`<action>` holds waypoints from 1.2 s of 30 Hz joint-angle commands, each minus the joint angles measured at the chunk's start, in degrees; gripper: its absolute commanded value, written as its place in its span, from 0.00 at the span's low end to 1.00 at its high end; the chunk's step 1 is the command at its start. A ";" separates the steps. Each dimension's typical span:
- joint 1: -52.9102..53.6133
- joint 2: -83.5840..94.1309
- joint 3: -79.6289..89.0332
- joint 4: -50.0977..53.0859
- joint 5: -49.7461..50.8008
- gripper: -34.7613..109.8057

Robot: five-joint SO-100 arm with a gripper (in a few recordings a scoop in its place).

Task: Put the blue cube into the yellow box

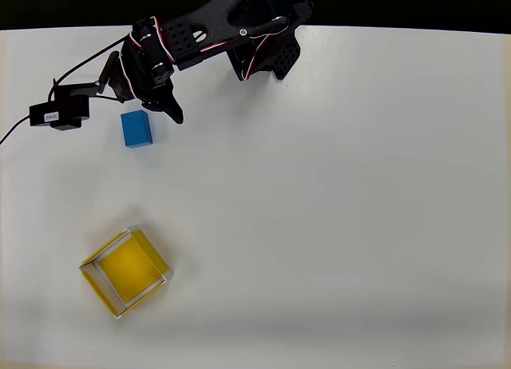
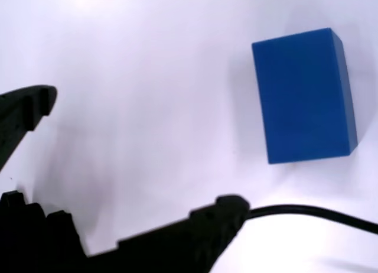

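Two task things: both lie apart on the white bench (image 1: 335,193), seen from overhead.
Yellow box (image 1: 125,272): lower left, turned cornerwise, open top up, nothing inside.
Blue cube (image 1: 136,128): upper left, flat on the bench, well apart from the box; in the wrist view (image 2: 304,96) it lies right of the fingers, untouched.
Pincer (image 1: 152,105): black, just above the cube in the overhead view; wrist view (image 2: 136,161) shows its fingers spread, grasping nothing.
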 commanded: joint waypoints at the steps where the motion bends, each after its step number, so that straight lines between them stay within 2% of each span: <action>1: 0.62 0.26 -5.62 -3.08 -3.25 0.65; 17: 3.08 -9.84 -2.64 -15.29 -13.89 0.65; 24: 3.43 -14.85 -3.34 -20.83 -14.68 0.65; 36: 3.08 -22.68 -5.36 -23.99 -13.18 0.65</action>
